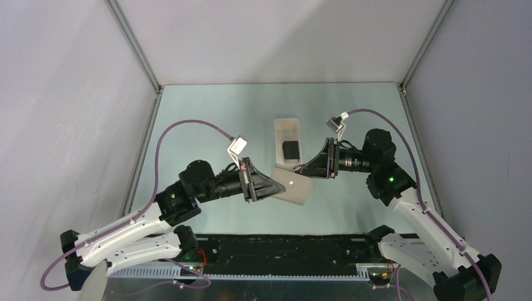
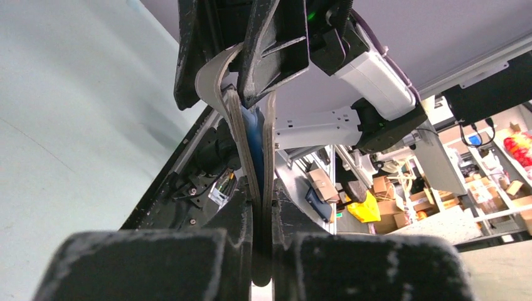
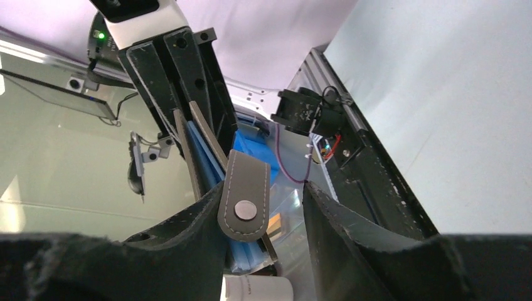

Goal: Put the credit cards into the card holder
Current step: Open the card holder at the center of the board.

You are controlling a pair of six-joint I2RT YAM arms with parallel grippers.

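Where the two arms meet over the middle of the counter, the small flat grey-brown folding card holder is held up off the surface. It sits just in front of the near end of the long white rectangular tray.

Top view: card holder turned at an angle to the tray, its left edge inside the left fingers.

Left wrist view: card holder seen edge-on. Its two grey-brown leaves are pressed together at the near end and spread toward the far end, with blue lining showing in the gap. Left fingers are together, clamped on the near edge of the card holder.

Right wrist view: short grey-brown strap tab with a round metal snap stands off the card holder's face, between the right fingers. Tab lies against one right finger, and a clear gap separates it from the other. Right fingers stand apart and grip nothing that I can see. Blue lining of the card holder is visible behind the tab.

One small thin black rectangular credit card lies flat inside the tray, toward its near end, apart from the card holder. The tray's far end is empty.

A purple cable loops from the left wrist back along that arm.
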